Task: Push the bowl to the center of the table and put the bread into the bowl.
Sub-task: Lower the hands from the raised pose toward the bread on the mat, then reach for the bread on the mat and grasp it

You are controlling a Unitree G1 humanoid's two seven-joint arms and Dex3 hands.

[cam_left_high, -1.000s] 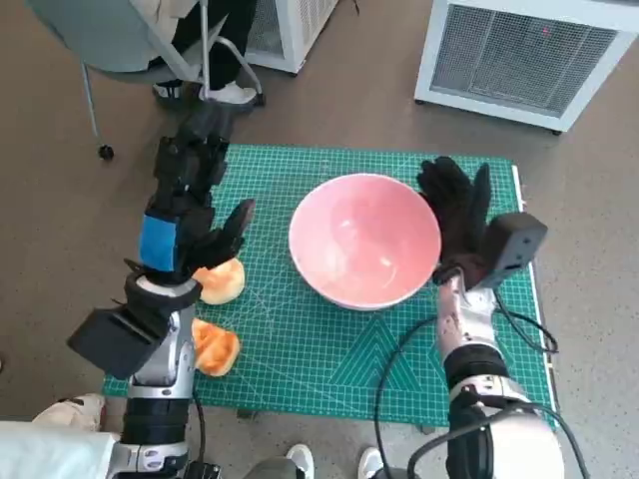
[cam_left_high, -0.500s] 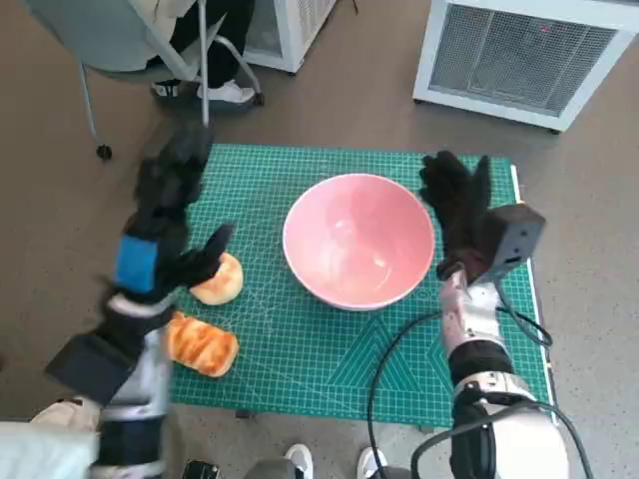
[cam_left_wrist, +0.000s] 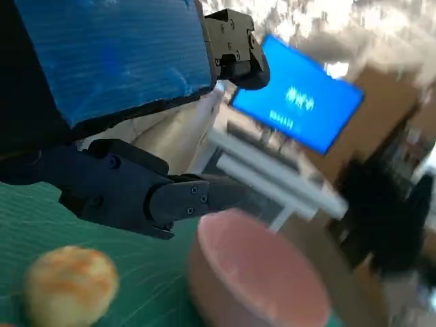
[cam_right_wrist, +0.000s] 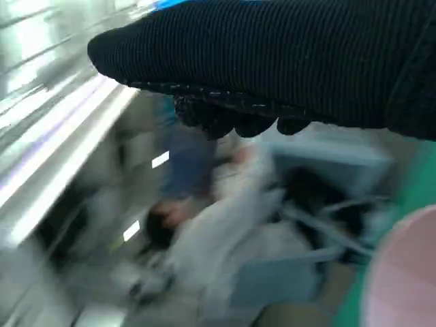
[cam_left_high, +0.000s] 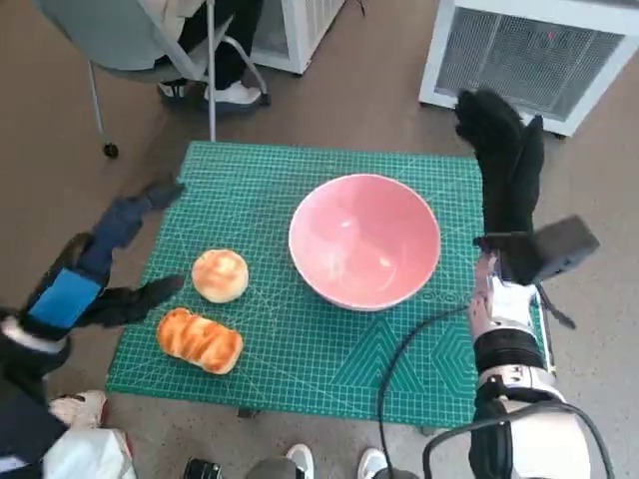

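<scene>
The pink bowl [cam_left_high: 365, 238] stands empty near the middle of the green cutting mat [cam_left_high: 300, 349]; it also shows blurred in the left wrist view [cam_left_wrist: 255, 279]. A round bun [cam_left_high: 220, 274] lies left of it, also seen as the bun [cam_left_wrist: 68, 283]. A long glazed bread [cam_left_high: 200, 339] lies nearer the mat's front left corner. My left hand [cam_left_high: 100, 264] hovers off the mat's left edge, fingers spread, holding nothing. My right hand [cam_left_high: 504, 180] is raised past the mat's right edge, fingers extended, empty and apart from the bowl.
A chair [cam_left_high: 130, 45] with a seated person's feet [cam_left_high: 215, 92] is beyond the mat's far left. A white grilled unit [cam_left_high: 539, 55] stands at the far right. A black cable [cam_left_high: 409, 344] runs over the mat's front right. A blurred person shows in the right wrist view.
My left hand has swung out left off the mat, away from the bun. My right hand has lifted away from the bowl's right rim. The bowl sits about where it did.
</scene>
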